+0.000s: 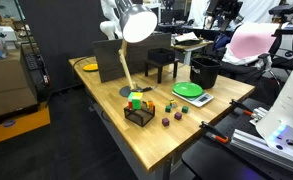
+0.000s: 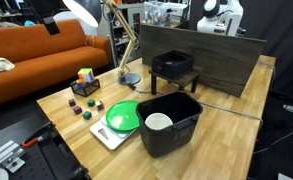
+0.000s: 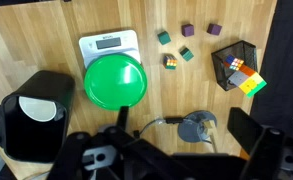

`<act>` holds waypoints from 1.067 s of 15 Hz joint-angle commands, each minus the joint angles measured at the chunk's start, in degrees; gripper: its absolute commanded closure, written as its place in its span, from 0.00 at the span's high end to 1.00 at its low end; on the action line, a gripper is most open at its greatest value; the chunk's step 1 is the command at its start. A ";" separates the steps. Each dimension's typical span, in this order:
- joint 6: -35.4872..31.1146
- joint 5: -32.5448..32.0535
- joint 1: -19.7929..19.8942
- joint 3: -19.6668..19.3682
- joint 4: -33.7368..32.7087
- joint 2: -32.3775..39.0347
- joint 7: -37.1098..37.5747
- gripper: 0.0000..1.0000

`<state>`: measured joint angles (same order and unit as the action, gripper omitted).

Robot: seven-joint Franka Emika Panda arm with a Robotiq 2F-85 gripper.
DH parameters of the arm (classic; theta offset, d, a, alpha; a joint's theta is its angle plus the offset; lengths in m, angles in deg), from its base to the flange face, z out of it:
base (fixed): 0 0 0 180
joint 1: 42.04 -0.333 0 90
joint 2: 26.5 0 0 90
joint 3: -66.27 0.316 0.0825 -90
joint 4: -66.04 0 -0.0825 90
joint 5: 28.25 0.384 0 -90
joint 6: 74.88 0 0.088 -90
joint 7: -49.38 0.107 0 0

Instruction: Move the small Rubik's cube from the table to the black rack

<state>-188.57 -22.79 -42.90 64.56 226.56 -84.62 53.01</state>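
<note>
The small Rubik's cube (image 3: 171, 62) lies on the wooden table among other small cubes, left of the black rack (image 3: 234, 62) in the wrist view. The rack is a low wire frame, also seen in both exterior views (image 1: 139, 115) (image 2: 83, 87). A larger colourful cube (image 3: 252, 84) sits at the rack's top edge (image 1: 136, 100) (image 2: 85, 74). My gripper (image 3: 186, 145) is open and empty. It hangs high above the table, away from the lamp base, and its dark fingers fill the bottom of the wrist view. Which small cube is the Rubik's one can be told in the exterior views.
A green plate (image 3: 116, 80) sits on a white scale (image 3: 108, 44). A black bin (image 3: 31, 115) holds a white cup. A desk lamp (image 1: 136, 25) has its base (image 3: 194, 128) on the table. A black stool-like stand (image 1: 162, 62) and purple and teal cubes (image 3: 187, 30) are nearby.
</note>
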 commanded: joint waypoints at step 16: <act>-2.61 0.64 -1.61 2.69 -0.08 6.94 -1.28 1.00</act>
<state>-191.45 -22.26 -44.76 67.07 226.60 -77.56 51.85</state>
